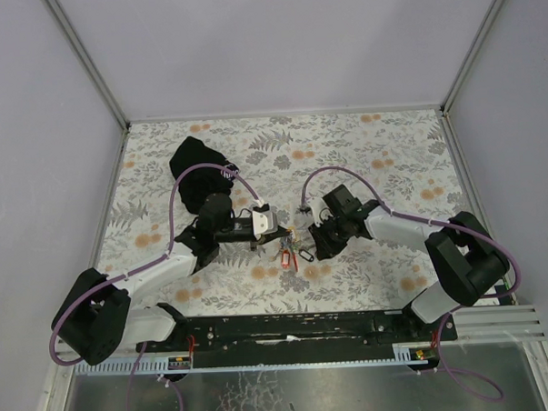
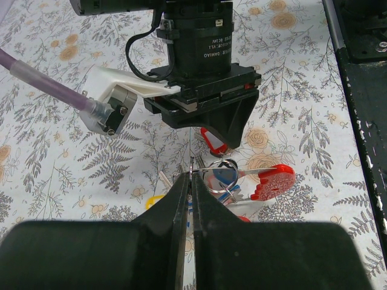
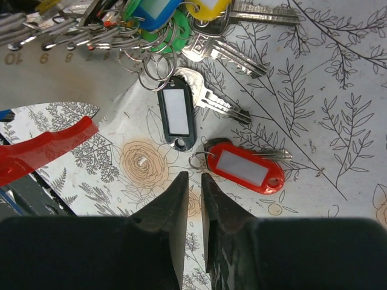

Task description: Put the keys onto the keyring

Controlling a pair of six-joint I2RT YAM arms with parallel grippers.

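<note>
My left gripper (image 1: 277, 229) is shut on a thin metal keyring (image 2: 194, 164), seen edge-on between the jaws in the left wrist view (image 2: 192, 181). Several tagged keys hang from it, with blue (image 3: 154, 12), yellow (image 3: 208, 7) and green (image 3: 162, 41) tags. A red flat tool (image 2: 272, 181) pokes through a ring beside them. On the table lie a black-tagged key (image 3: 175, 118) and a red-tagged key (image 3: 245, 168) with a small ring (image 3: 199, 160). My right gripper (image 3: 195, 178) is empty, its jaws a narrow gap apart, tips just short of that small ring.
A black cloth pouch (image 1: 200, 172) lies at the back left behind my left arm. The floral cloth (image 1: 381, 155) covers the table. The black base rail (image 1: 288, 328) runs along the near edge. The red tool also shows at the left of the right wrist view (image 3: 42, 148).
</note>
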